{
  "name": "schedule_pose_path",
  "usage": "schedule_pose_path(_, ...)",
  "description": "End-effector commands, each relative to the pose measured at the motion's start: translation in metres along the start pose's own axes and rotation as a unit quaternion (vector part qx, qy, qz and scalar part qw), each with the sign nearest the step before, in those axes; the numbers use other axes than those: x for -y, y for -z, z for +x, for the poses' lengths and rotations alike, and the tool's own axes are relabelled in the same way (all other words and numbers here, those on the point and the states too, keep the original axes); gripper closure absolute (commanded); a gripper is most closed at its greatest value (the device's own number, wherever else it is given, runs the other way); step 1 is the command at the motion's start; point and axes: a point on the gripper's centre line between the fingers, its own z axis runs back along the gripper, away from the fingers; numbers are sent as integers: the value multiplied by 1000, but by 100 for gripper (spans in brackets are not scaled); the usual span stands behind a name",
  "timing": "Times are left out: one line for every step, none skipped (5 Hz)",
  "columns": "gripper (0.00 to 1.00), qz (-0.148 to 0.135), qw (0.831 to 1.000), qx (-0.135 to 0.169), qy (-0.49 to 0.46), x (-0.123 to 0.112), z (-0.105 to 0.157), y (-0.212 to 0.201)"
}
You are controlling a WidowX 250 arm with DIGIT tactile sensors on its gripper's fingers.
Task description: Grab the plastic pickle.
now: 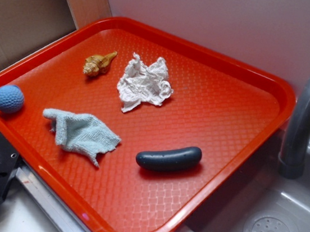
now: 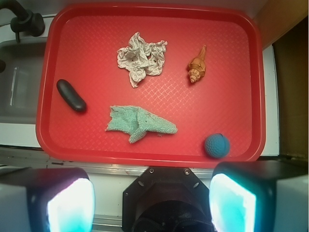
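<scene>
The plastic pickle (image 1: 168, 158) is seen lying flat on the red tray (image 1: 245, 70), beside the light-blue cloth (image 1: 82, 132). The hand (image 2: 149, 198) is held with fingers (image 2: 65, 203) spread apart, clear of the tray.

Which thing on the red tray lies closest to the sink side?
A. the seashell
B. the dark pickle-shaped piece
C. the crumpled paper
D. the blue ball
B. The plastic pickle lies alone on the tray at the edge nearest the sink and faucet, while the blue ball sits at the opposite edge and the seashell and crumpled paper lie farther back.
</scene>
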Motion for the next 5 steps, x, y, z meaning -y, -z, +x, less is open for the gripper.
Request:
schedule_pose_path(0,0,1000,0,0,0,0,0)
schedule_pose_path(0,2,991,43,126,49,26,48)
schedule_pose_path(0,-26,964,97,247,105,43,98)
schedule_pose_path(0,-66,936,72,339,151,36,148)
schedule_pose_path(0,-75,935,13,346,169,31,189)
